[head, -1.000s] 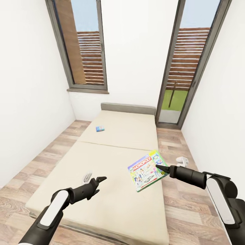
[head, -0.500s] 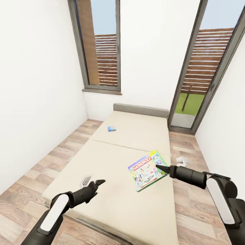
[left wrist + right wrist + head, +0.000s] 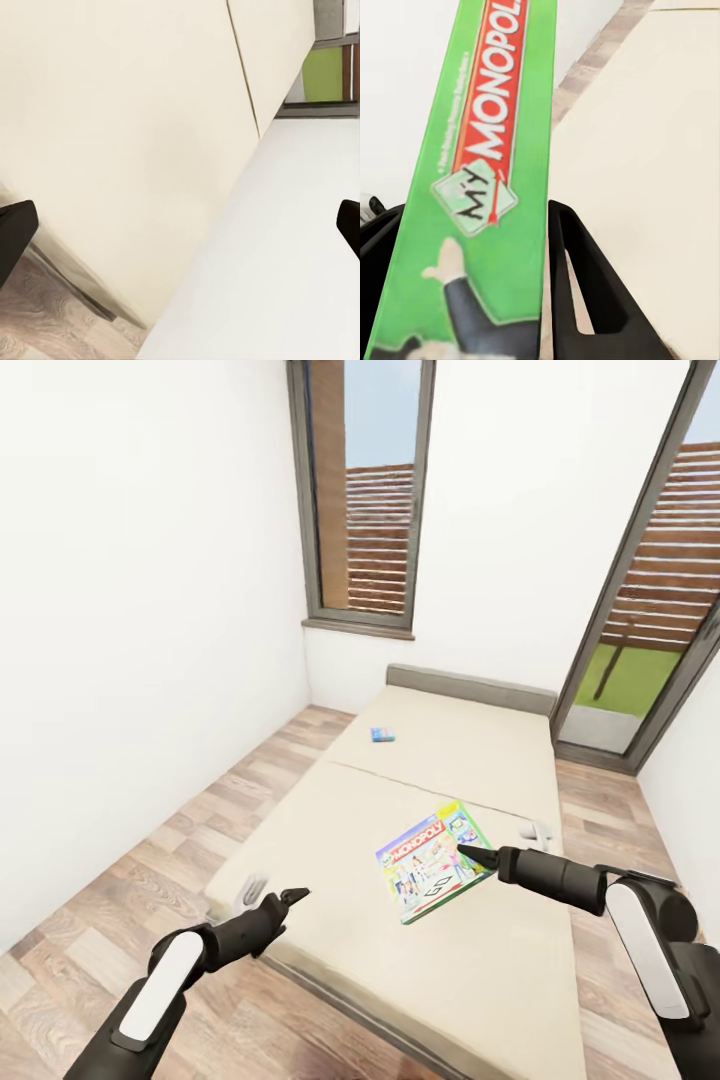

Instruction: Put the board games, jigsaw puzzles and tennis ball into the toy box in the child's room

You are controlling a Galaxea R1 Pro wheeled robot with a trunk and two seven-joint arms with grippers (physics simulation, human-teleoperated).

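Where the white wall fills the left of the head view, a strip of wood plank floor (image 3: 150, 880) is seen below it, running toward the tall window (image 3: 368, 500) at upper centre. At lower left the left gripper (image 3: 290, 901) is held over the near corner of the bed (image 3: 450, 950); in the left wrist view its two dark fingertips (image 3: 15, 234) are seen far apart at opposite edges of the frame, with nothing between them, so the jaws are wide open. A small pale object (image 3: 252, 887) just behind that gripper is too blurred to be identified. Farther up the mattress, near the grey headboard (image 3: 470, 688), a small blue board game (image 3: 382, 735) is seen lying flat, its print too small to be read. Right of centre the MONOPOLY box (image 3: 432, 861) is held tilted above the bed, gripped at its right edge by the right gripper (image 3: 478, 856). In the right wrist view the green edge of the box (image 3: 484, 187) is clamped between the black fingers (image 3: 577, 292), its lower part cut off by the frame. A white object (image 3: 537, 830) beyond the gripper is partly hidden. At far right a glazed door (image 3: 650, 610) is cut off by the frame.
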